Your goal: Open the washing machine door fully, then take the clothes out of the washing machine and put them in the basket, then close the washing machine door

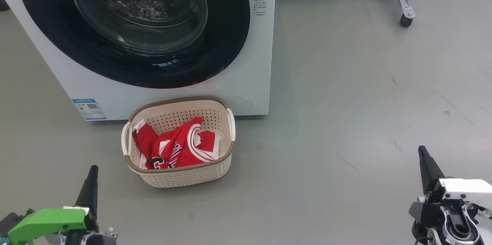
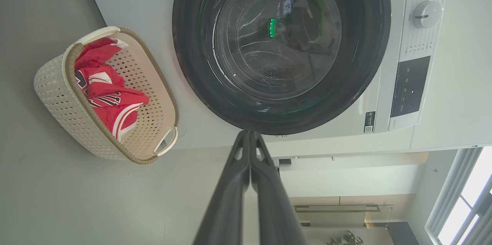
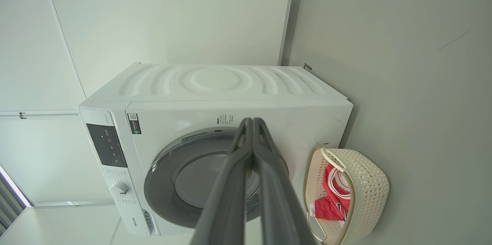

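Observation:
The white washing machine point(image 1: 253, 64) point(image 2: 146, 2) point(image 3: 215, 83) stands at the back left, and its round black-ringed door point(image 1: 134, 25) point(image 2: 280, 45) point(image 3: 169, 183) lies shut flat against its front. Red clothes point(image 1: 177, 145) point(image 2: 103, 95) point(image 3: 330, 206) lie bunched inside the cream basket point(image 1: 180, 177) point(image 2: 61, 99) point(image 3: 369, 195) on the floor just before the machine. My left gripper point(image 1: 92, 170) point(image 2: 250, 133) is shut and holds nothing, low at the left, short of the basket. My right gripper point(image 1: 423, 150) point(image 3: 251, 120) is shut too, holding nothing, far to the right over bare floor.
Grey floor point(image 1: 346, 102) spreads wide to the right of the machine. A white frame on a castor wheel point(image 1: 405, 18) stands at the back right. A dial point(image 2: 426, 14) and dark control panel point(image 2: 409, 87) sit on the machine's front.

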